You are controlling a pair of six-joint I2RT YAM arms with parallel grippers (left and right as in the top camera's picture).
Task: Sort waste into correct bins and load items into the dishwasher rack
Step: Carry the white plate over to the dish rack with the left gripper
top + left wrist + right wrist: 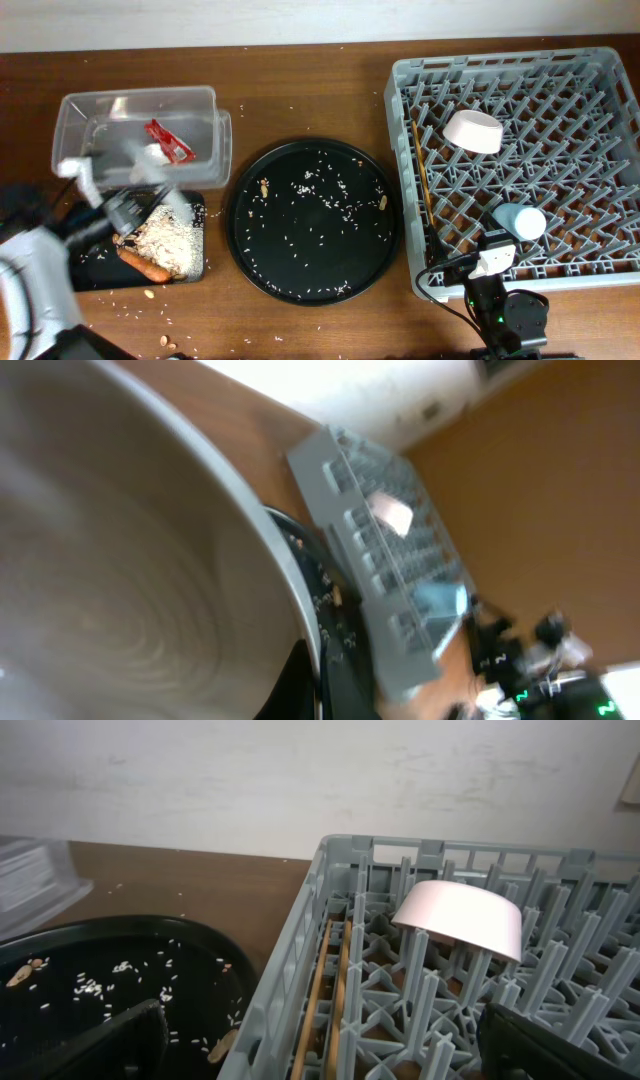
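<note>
While left end effector [125, 208] is tipping its gripped pale grey plate [120, 580] over black tray [92, 274], right end effector [325, 1032] is hanging wide; racking likely next.

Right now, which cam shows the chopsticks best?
Right wrist: chopsticks close up, both sticks distinct, lying inside the dishwasher rack along its wall. Overhead shows just a thin line there. Left wrist: mostly the plate, rack blurred, sticks not discernible.

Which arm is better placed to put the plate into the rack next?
Left, probably: the left gripper holds the plate, tilted over the small black tray. The right gripper sits open by the rack, holding nothing, far from the plate.
</note>
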